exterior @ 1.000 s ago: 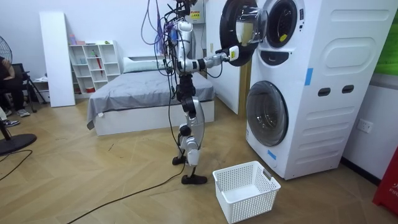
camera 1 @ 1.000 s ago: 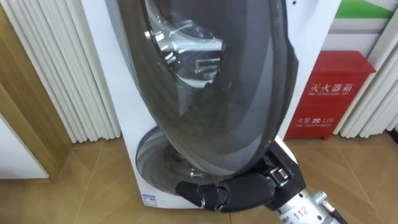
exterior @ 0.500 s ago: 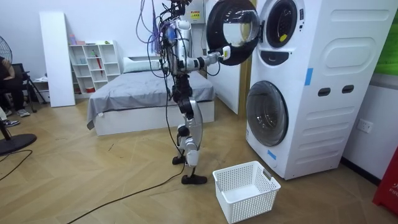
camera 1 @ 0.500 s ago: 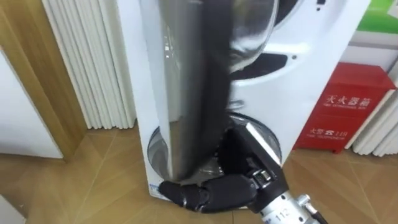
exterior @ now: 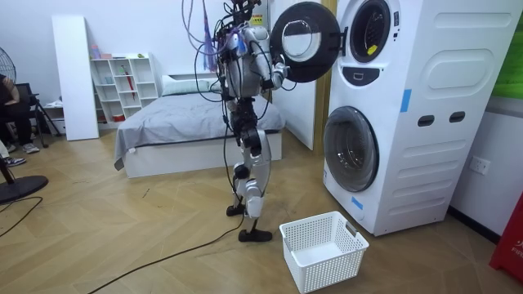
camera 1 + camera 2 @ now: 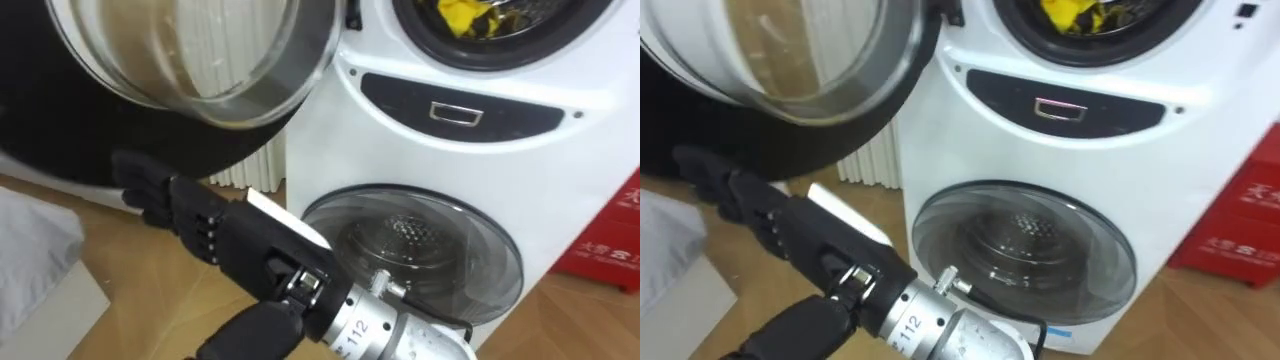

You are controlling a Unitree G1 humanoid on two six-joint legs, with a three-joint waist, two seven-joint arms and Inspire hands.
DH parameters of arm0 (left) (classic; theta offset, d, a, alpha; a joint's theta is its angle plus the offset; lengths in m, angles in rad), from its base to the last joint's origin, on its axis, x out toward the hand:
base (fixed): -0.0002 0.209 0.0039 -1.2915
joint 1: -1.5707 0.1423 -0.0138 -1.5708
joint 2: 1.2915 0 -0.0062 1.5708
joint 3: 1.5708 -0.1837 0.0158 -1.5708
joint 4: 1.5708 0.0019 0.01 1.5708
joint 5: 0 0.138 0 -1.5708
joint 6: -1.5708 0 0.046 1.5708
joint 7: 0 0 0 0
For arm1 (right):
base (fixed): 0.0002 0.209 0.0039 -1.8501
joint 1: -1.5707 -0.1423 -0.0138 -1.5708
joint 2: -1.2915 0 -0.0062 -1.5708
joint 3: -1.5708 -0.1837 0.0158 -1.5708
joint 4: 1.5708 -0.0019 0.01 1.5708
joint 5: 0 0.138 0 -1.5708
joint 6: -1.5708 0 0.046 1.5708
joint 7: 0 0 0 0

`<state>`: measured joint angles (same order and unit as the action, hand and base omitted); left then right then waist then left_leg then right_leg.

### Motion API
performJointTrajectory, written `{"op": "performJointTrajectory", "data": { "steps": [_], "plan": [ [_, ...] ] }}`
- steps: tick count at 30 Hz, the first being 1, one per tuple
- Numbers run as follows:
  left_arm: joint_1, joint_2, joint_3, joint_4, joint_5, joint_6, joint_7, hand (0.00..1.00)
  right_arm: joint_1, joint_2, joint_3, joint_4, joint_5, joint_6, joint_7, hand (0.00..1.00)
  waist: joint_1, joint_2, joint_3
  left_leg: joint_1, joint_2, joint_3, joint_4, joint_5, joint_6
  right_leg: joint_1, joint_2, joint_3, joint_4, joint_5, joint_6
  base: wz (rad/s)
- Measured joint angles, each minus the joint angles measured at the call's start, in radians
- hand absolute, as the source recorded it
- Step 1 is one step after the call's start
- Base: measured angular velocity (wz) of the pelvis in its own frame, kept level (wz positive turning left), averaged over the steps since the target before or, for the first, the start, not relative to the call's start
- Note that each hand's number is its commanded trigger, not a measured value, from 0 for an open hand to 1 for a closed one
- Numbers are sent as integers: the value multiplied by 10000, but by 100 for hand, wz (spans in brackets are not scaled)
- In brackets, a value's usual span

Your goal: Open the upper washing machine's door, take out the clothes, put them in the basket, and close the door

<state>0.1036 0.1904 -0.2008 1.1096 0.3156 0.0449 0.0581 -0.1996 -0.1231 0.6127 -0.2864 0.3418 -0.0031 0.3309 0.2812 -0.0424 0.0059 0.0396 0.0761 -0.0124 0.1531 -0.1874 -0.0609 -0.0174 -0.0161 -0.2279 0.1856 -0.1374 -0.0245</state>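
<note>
The crumpled yellow clothes [image 6: 462, 17] lie in the drum of the upper white front-loading washing machine [image 6: 470, 150], just inside its round opening. They look soft, light and limp, and would likely sag and drag neighbouring pieces along. A deep pinch into a bunched fold near the middle of the heap should therefore hold better than a grab at a loose edge. If damp, they would be heavier and cling to the drum. The large round black-rimmed glass door [image 6: 190, 60] stands wide open on the robot's left of the opening. The robot's right hand [image 6: 225, 245] is stretched out at the door's lower rim with its fingers [image 6: 150, 190] spread and nearly straight, holding nothing; whether they touch the rim cannot be told. The clothes are well apart from the hand, above it and to its right, and the drum mouth looks unobstructed. In the room view a white slatted plastic basket [image 5: 323, 249] sits on the wooden floor [image 5: 163, 220] in front of the washing machine.
</note>
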Motion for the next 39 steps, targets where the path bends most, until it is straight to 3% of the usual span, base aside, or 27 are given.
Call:
{"op": "performJointTrajectory", "data": {
  "steps": [4, 10, 26, 35, 39],
  "plan": [
    [-61, 16, -3, -18, 1, 84, -7, 0, -398, 108, 11, 0, -32, 53, 119, 0, -8, -73, -12, -1, -55, 28, -2, 0, 1, 3, -61, 6, -7, -29, 47, 0],
    [-124, 48, -6, -17, 2, 220, -29, 0, -460, 158, 10, 3, -45, 197, 145, 0, -8, -131, 36, 46, -80, 28, -11, -1, 3, 74, -89, 5, -28, -57, 91, 1],
    [-229, 100, -8, -367, 50, 586, -230, 0, -433, 59, 9, 21, -23, 292, 200, 0, -81, -52, 84, 34, -172, -15, 6, -8, 22, 168, -181, -144, -61, -91, 142, 4],
    [-240, 70, -8, -564, 221, 583, -75, 0, -428, 40, 23, 298, -129, 289, -118, 0, -113, 70, 90, 35, -172, -149, 2, -7, 24, 234, -171, -243, -148, -90, 142, 4],
    [-238, 37, -3, -566, 232, 582, 1, 0, -424, -43, 10, 375, -265, 290, -191, 0, -307, 73, 91, -25, -173, -166, -4, -8, 25, 232, -170, -256, -149, -90, 143, 2]
  ]
}}
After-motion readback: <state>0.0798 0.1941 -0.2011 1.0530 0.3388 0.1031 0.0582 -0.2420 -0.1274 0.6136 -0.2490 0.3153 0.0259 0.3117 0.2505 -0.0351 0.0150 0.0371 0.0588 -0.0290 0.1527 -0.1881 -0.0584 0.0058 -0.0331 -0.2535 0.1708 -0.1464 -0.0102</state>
